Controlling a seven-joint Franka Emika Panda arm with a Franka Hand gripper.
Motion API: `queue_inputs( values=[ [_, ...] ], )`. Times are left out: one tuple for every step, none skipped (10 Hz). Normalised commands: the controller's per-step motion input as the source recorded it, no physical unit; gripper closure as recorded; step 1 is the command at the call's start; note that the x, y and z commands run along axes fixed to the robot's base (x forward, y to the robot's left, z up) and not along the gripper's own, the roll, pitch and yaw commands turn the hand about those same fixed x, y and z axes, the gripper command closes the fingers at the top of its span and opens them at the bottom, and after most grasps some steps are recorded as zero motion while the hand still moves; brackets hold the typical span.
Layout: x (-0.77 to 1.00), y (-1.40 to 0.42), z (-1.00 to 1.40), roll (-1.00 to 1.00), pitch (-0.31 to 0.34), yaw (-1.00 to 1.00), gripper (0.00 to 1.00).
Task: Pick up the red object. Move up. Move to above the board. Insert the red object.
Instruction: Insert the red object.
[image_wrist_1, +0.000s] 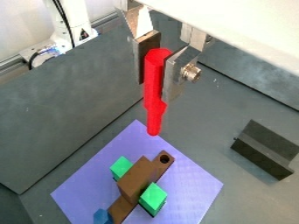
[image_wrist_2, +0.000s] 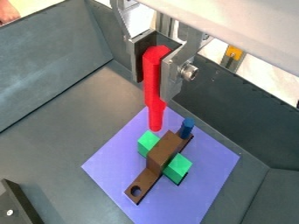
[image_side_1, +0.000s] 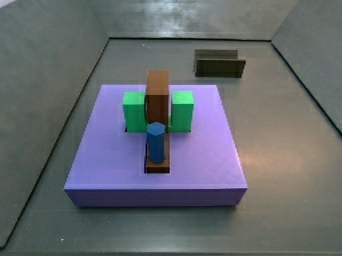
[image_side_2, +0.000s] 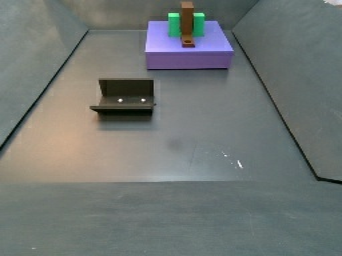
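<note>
Clearly the jaws are pinching the red object (image_wrist_1: 155, 87) near its top end, so that it hangs straight down from the gripper (image_wrist_1: 163, 72) with most of its length free below, which looks like the right posture for lowering it tip-first into a hole. In both wrist views one silver finger (image_wrist_2: 173, 72) presses flat on the bar's side; the opposite finger shows on its other side. The bar's lower tip sits above the far part of the board (image_wrist_2: 205, 171), well clear of its surface. On the board lie a brown block (image_wrist_2: 158, 164), green blocks (image_wrist_2: 149, 140) flanking it, and a blue peg (image_wrist_2: 186, 127). The fixture (image_side_2: 124, 97) stands well apart on the floor. Neither side view shows the gripper.
</note>
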Motion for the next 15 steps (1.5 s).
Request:
queue_inputs(
  values=[
    [0.00,0.64,-0.38,0.00,-0.043,0.08,1.00],
    [-0.05,0.85,-0.39,0.00,-0.024,0.14,1.00],
    [-0.06,0.74,-0.43,0.03,-0.004,0.21,1.00],
    [0.00,0.42,-0.57,0.06,-0.056,0.27,1.00],
    [0.00,0.21,-0.79,0.03,-0.109,0.19,1.00],
    [0.00,0.11,-0.88,0.02,-0.154,0.11,1.00],
    [0.00,0.06,-0.82,0.00,-0.179,0.07,1.00],
    [0.00,0.04,-0.70,0.00,-0.164,0.05,1.00],
    [0.00,0.00,-0.67,0.03,-0.154,0.05,1.00],
    [0.03,0.00,-0.71,0.07,-0.154,0.07,1.00],
    [0.05,0.00,-0.72,0.11,-0.127,0.05,1.00],
    [0.02,0.00,-0.66,0.12,-0.117,0.06,1.00],
    [0.00,0.00,-0.56,0.11,-0.061,0.09,1.00],
    [0.01,0.00,-0.45,0.10,-0.034,0.11,1.00],
    [0.09,-0.01,-0.37,0.08,-0.011,0.12,1.00]
  ],
)
